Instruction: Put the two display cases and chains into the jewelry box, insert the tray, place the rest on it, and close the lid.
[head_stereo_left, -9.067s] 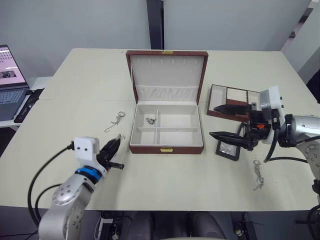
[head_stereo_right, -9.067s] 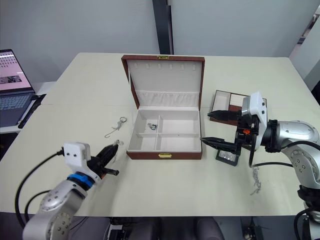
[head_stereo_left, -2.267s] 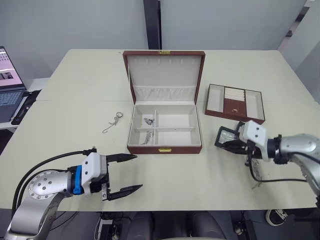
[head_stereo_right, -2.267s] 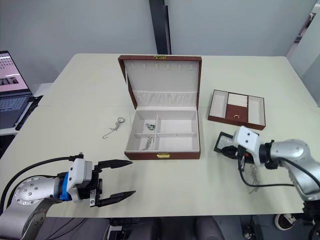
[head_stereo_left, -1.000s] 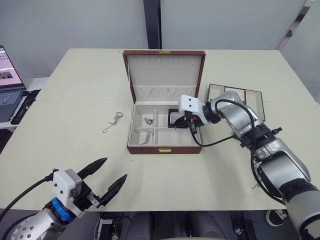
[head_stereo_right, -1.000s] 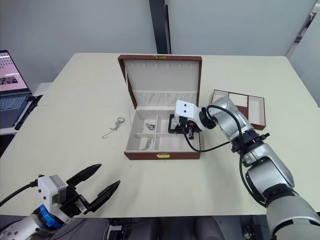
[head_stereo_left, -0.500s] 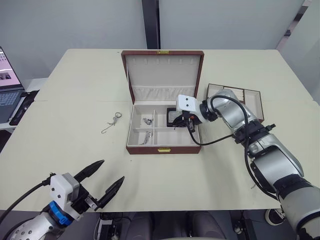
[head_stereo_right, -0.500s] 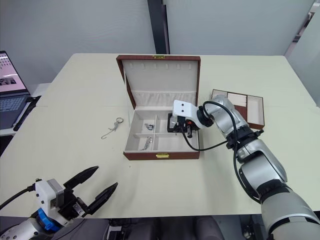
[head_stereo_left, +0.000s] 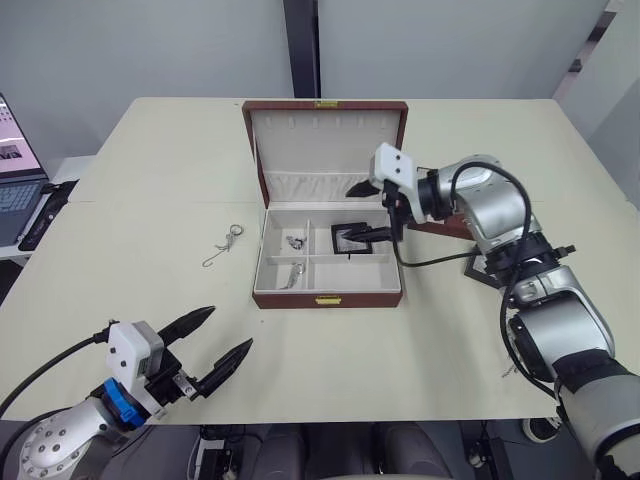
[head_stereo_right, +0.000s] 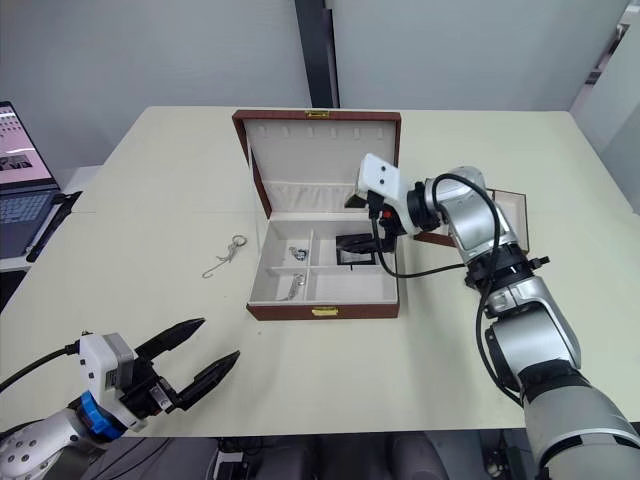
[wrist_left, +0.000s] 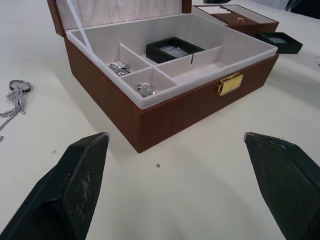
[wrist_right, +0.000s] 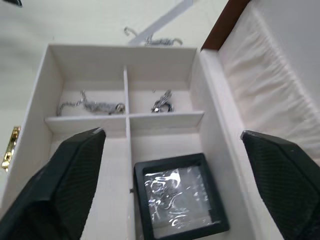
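The jewelry box is seen open at the table's middle. One black display case is laid in its far right compartment, with the right gripper held spread and empty just above it. The left gripper is held released over the table's near left. A chain is left of the box.

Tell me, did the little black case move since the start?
Yes. The black case went from the table right of the box into its back right compartment.
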